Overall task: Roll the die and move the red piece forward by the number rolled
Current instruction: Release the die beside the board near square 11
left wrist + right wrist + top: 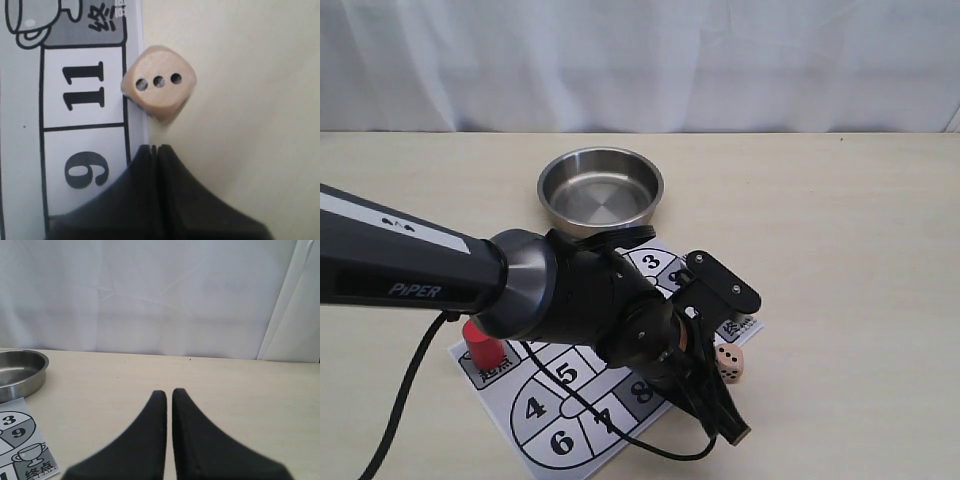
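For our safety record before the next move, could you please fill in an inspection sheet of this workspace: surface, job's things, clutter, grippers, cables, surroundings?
Surface: pale table carrying a printed number board.
Job's things: die lies at the board's edge beside square 11, three pips facing the left wrist camera; red piece stands upright on a corner square, partly hidden by the arm.
Clutter: steel bowl, empty, near the board.
Grippers: left gripper shut, empty, close to the die; right gripper shut, empty.
Cables: black cable hangs from the left arm.
Surroundings: white curtain behind the table.
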### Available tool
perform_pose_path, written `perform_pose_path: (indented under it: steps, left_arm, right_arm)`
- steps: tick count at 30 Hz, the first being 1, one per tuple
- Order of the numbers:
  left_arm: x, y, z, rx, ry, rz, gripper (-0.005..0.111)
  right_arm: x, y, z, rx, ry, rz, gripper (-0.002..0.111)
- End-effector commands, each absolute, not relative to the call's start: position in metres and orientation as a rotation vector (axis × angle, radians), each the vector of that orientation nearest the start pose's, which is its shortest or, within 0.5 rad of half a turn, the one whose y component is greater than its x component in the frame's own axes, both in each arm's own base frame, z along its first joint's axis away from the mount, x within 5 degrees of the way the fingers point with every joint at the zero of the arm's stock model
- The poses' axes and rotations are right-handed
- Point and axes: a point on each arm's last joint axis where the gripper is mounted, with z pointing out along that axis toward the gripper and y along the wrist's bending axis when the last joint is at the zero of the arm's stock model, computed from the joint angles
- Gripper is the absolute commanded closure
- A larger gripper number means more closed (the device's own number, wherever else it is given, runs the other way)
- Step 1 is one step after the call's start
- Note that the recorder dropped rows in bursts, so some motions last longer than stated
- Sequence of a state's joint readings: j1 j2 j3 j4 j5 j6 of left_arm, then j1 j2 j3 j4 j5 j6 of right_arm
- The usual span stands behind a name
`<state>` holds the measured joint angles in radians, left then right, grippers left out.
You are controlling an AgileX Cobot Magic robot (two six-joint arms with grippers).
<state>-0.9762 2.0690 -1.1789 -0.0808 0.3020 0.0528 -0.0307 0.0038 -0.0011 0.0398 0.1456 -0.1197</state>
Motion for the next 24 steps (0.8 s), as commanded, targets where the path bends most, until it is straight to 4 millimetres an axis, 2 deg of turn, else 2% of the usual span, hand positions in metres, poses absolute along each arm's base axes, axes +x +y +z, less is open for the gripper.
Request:
perform_pose_path:
  steps: [1,17,20,24]
  left_arm:
    - [0.222,-0.334,0.106,1.244,2.406,-0.352,0.107]
    - [0.221,-0.332,0.105,1.258,2.431,-0.338,0.107]
    - [0.22,-0.332,0.108,1.256,2.426,-0.341,0.107]
    - [0.218,-0.328,0.129,1.259,2.424,-0.348,0.107]
  right_arm:
    - [0.056,-0.001,0.2,-0.044,1.623,-0.084,0.104]
    - [0.056,-0.001,0.2,-0.044,1.623,-0.084,0.104]
    - [0.056,-0.001,0.2,-0.044,1.623,-0.084,0.104]
    - [0.056,-0.001,0.2,-0.044,1.623,-0.084,0.104]
